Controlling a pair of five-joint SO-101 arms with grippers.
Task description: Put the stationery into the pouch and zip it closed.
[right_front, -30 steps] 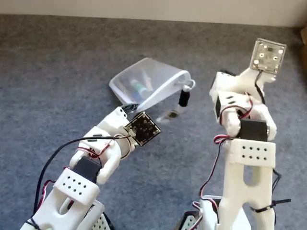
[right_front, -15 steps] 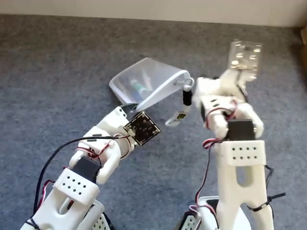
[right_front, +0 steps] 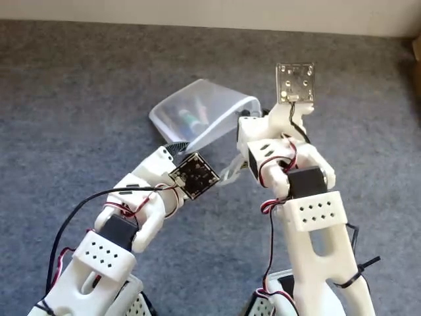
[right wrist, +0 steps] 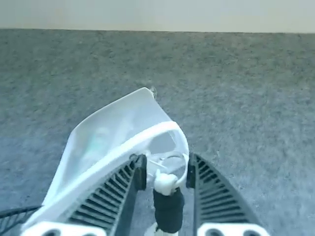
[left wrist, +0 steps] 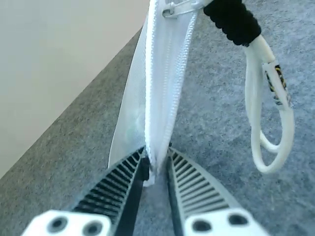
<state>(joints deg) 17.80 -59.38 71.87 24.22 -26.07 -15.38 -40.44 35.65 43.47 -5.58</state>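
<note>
Overhead, the clear pouch (right_front: 210,108) is held up by the left gripper between the two arms, with the stationery (right_front: 190,119) already inside it. Its zipper line (right_front: 217,128) is the long axis, running from near-left to far-right. The left gripper (right_front: 176,149) sits at the near-left end and the right gripper (right_front: 247,120) at the far-right end, where the zipper pull is. There is open carpet on every side, and the far edge of the surface is well off.

From the left wrist, the left gripper (left wrist: 155,164) is clamped on the end of the zipper tape, with its jaws nearly together and only the fabric between them. The tape runs straight away to the zipper pull (left wrist: 177,7). A black cord (left wrist: 232,19) and a white loop (left wrist: 268,128) hang from the pull, to one side of the tape. I cannot tell from here whether the teeth are meshed.

From the right wrist, the right gripper (right wrist: 166,162) stands open with a jaw on each side of the pull and its cord (straddling them, not yet pinching). The pouch (right wrist: 113,132) stretches off to the left beyond it.

So the pull lies right between the right jaws, and this arm is the nearer one. By my reading, the next move is to pinch the pull and draw it along the zipper line while the left arm anchors the other end. The dangling loop could get in the way.
</note>
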